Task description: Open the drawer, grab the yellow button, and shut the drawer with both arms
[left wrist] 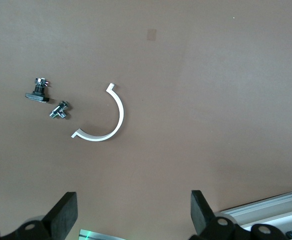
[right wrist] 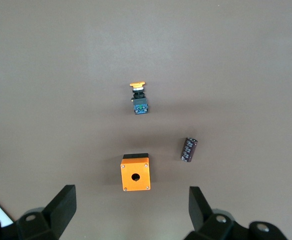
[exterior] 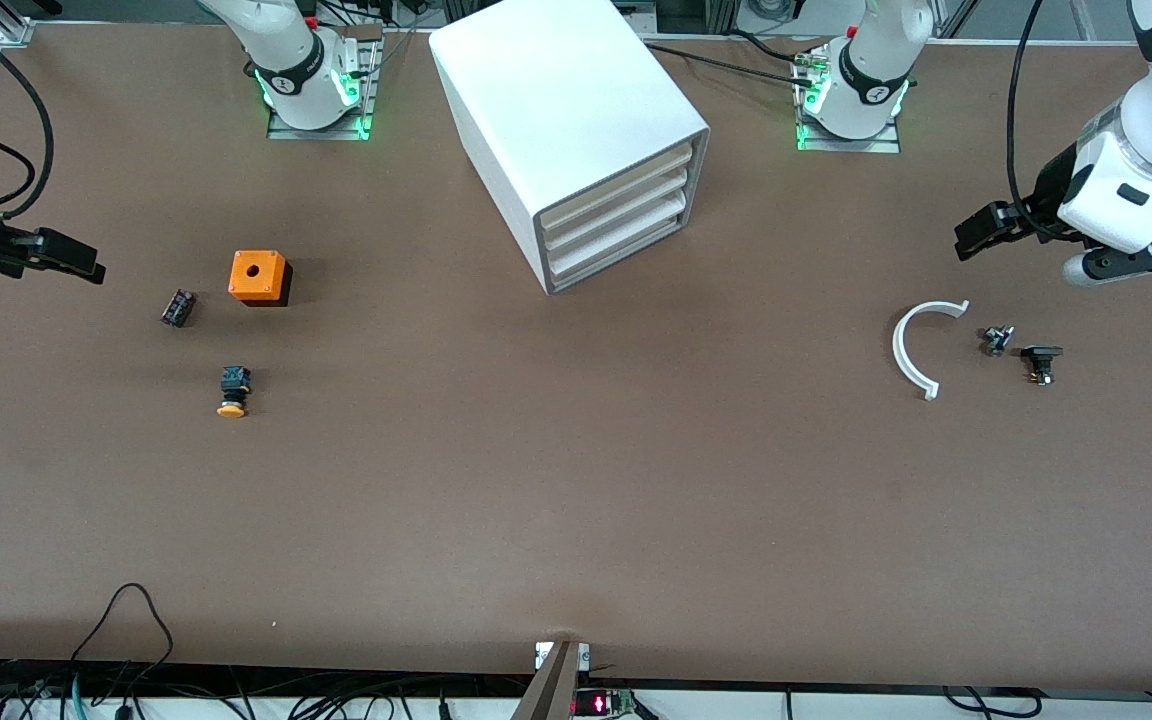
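The white cabinet (exterior: 566,90) stands at the table's middle near the arms' bases. Its top drawer (exterior: 616,178) is shut, flush like the two below it. The button (exterior: 233,392) (right wrist: 138,97), with an orange cap on a black body, lies on its side on the bare table toward the right arm's end. It is nearer to the front camera than the orange cube (exterior: 258,275) (right wrist: 135,173). My right gripper (exterior: 56,258) (right wrist: 132,196) hangs open and empty over that end of the table. My left gripper (exterior: 996,232) (left wrist: 133,199) hangs open and empty over the other end.
A small black cylinder (exterior: 178,307) (right wrist: 188,149) lies beside the cube. Toward the left arm's end lie a white half-ring (exterior: 911,350) (left wrist: 113,125), a small metal part (exterior: 996,340) (left wrist: 60,110) and a black part (exterior: 1041,360) (left wrist: 37,91). Cables run along the table's front edge.
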Tool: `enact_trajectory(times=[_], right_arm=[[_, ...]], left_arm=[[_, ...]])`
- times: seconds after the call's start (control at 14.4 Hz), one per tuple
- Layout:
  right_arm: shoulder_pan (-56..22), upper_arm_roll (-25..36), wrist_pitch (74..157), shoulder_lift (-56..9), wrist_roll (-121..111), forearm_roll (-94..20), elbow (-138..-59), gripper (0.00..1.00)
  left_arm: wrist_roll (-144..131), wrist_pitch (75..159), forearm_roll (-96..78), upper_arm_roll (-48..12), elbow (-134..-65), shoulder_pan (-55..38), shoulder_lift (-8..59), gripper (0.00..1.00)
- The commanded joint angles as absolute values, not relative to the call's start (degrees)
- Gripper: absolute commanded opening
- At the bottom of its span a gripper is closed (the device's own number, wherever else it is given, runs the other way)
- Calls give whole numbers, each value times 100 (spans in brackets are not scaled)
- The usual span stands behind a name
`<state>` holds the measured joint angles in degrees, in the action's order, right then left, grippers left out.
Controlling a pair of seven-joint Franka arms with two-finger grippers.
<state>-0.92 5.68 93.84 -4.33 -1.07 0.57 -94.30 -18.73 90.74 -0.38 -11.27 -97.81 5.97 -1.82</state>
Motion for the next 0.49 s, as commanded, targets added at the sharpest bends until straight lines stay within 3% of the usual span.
enact_trajectory(times=[0.0,0.42], right_arm=[[-70,527,9431,-308,-114,53,-9536,100],[-79,536,9448,-308,-88,35,-9475,100]], left_arm=[[-1854,8921,0,-1142,-9650,607,-158,100],[-1854,8930,0,-1143,-9650,615,-158,100]])
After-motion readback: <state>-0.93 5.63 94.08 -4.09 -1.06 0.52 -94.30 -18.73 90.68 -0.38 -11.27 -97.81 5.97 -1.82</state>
